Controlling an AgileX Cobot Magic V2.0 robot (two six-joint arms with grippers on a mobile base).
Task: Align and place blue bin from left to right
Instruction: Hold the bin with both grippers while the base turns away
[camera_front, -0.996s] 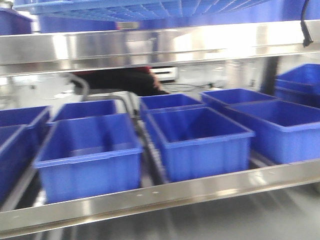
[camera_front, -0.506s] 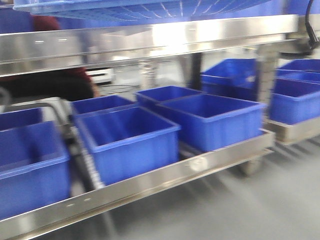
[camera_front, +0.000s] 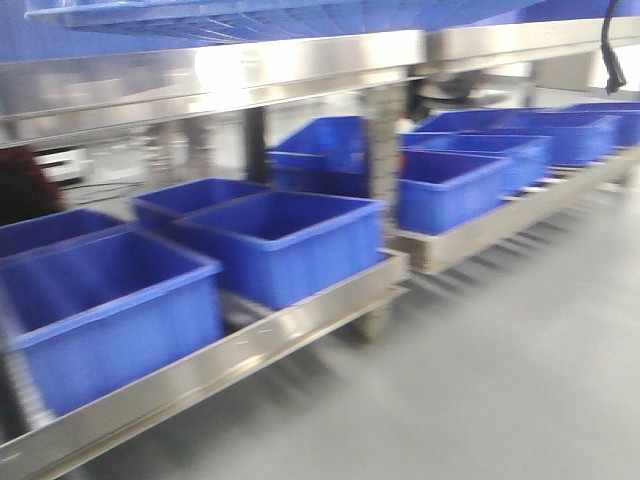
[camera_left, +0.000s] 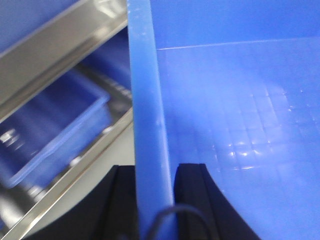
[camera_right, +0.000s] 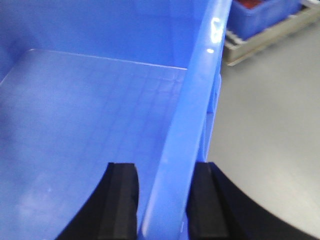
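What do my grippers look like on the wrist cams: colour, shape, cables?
The left gripper and right gripper look alike: each has two matte black fingers, flat on the inner faces and flaring outward in a curve toward the base. No markings show. A thin dark cable loops in front of the left one.

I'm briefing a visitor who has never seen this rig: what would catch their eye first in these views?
The blue bin fills both wrist views, its thick rim pinched between the fingers of the left gripper in one and the right gripper in the other. In the front view, which is blurred, rows of darker blue bins sit on a low steel rack.
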